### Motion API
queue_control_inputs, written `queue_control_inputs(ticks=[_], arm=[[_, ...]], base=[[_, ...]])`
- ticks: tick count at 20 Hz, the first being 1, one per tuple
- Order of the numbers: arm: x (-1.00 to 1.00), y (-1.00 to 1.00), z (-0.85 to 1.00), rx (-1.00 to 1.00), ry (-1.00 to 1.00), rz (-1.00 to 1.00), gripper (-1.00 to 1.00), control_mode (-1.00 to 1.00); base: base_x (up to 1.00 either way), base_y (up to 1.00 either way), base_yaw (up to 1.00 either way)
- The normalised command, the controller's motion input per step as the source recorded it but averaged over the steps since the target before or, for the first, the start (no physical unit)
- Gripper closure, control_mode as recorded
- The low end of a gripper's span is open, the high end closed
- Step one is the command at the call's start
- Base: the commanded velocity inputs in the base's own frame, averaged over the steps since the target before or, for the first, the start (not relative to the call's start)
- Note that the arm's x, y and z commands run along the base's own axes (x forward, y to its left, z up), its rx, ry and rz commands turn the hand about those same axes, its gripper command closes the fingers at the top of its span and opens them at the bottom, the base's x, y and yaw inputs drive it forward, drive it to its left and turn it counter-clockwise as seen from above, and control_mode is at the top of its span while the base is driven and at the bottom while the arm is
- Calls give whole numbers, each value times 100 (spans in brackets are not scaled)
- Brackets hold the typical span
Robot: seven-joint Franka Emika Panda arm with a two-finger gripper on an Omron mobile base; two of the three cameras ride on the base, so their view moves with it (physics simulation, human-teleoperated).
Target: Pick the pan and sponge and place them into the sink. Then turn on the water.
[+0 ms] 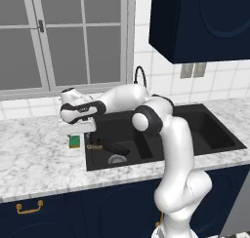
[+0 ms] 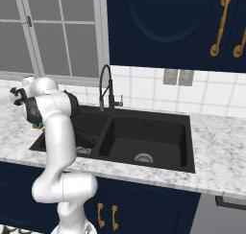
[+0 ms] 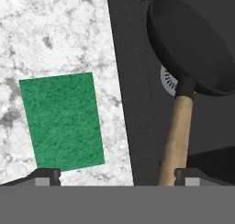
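Pan (image 3: 190, 44): in left basin of sink (image 1: 215, 134), over the drain, wooden handle toward the basin's left wall | Sponge (image 3: 61, 122): green face up on counter (image 3: 55, 35), just beside sink's left rim | End effector (image 3: 117, 177): above that rim, jaws wide apart, holding nothing

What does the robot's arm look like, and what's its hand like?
The arm is made of smooth, rounded white tube-like pieces with dark grey or black bands at the joints, like elbows. It rises from a fat white base. The gripper at the end is white and black, with two small dark, blocky finger tips. No cables can be made out on it.
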Motion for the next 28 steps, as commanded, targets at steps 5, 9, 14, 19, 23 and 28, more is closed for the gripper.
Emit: queue_control_inputs(ticks=[5, 9, 14, 19, 23, 28], arm=[[13, 22, 0, 0, 2, 5, -100, -100], [5, 7, -11, 0, 1, 0, -100, -100], [5, 7, -25, 0, 1, 0, -100, -100], [1, 0, -30, 0, 2, 0, -100, -100], [0, 0, -18, 0, 0, 0, -100, -100], [0, -1, -26, 0, -2, 3, -100, -100]], base=[[0, 0, 0], [0, 0, 0], [0, 0, 0], [0, 0, 0], [0, 0, 0], [0, 0, 0]])
